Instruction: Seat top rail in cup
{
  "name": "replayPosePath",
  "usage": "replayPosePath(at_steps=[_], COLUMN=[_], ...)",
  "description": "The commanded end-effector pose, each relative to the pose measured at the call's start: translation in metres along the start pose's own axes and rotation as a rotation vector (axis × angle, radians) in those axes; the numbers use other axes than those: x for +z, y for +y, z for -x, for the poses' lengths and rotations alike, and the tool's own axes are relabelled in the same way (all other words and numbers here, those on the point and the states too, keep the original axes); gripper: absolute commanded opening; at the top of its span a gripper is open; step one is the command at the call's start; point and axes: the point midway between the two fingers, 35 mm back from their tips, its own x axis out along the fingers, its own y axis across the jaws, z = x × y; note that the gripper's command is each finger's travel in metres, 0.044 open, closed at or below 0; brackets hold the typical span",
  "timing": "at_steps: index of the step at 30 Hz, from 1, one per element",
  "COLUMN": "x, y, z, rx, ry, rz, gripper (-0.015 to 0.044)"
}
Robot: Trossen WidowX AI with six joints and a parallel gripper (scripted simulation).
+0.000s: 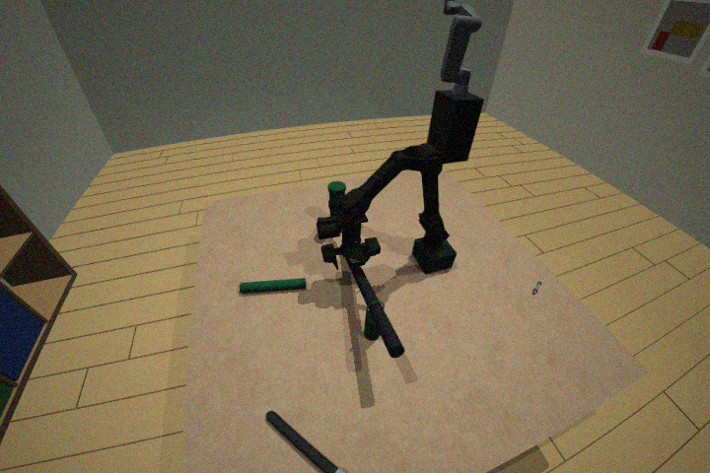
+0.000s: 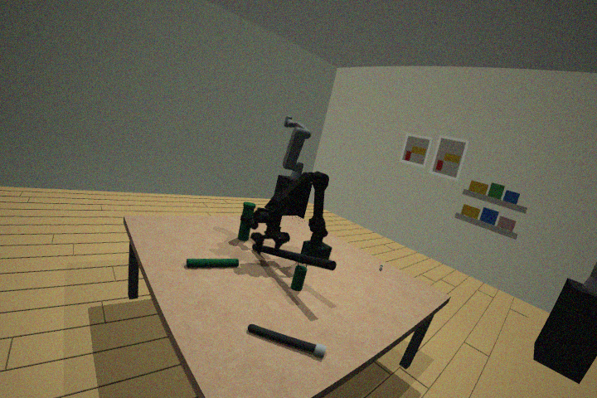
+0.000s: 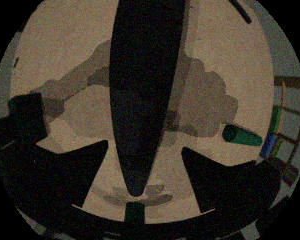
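Note:
The dark top rail [image 1: 375,311] [image 2: 298,258] [image 3: 146,74] slopes across the table top and passes through the loop cap on the short green post [image 1: 371,328] [image 2: 298,278]. Its cut end points at the big green post [image 1: 336,192] [image 2: 246,224] [image 3: 136,212] and stops a little short of it in the wrist view. My gripper [image 1: 349,257] [image 2: 269,241] [image 3: 145,148] is open. It is low over the rail's cut end with one finger on each side. I cannot tell whether the fingers touch the rail. The arm hides the rail-end cup and the brace band.
A loose green cylinder [image 1: 272,285] [image 2: 211,262] [image 3: 242,135] lies left of the rail. A dark rod [image 1: 300,443] [image 2: 285,340] lies near the table's front edge. The robot base [image 1: 434,253] [image 3: 26,110] stands right of the post. A small metal piece [image 1: 536,288] lies far right.

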Motion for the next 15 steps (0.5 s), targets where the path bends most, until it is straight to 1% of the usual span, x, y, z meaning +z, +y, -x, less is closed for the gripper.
replayPosePath(at_steps=[1,5,13,15], x=[-0.0003,-0.0003,-0.0003,-0.0003], y=[0.0020,0.0025,0.0023,0.0023], z=[-0.0082,-0.0121,-0.0120,-0.0120], rx=[0.008,0.008,0.008,0.008], ry=[0.003,0.003,0.003,0.003], rz=[-0.001,-0.001,-0.001,-0.001], gripper=[0.0440,0.0440,0.0230,0.0217])
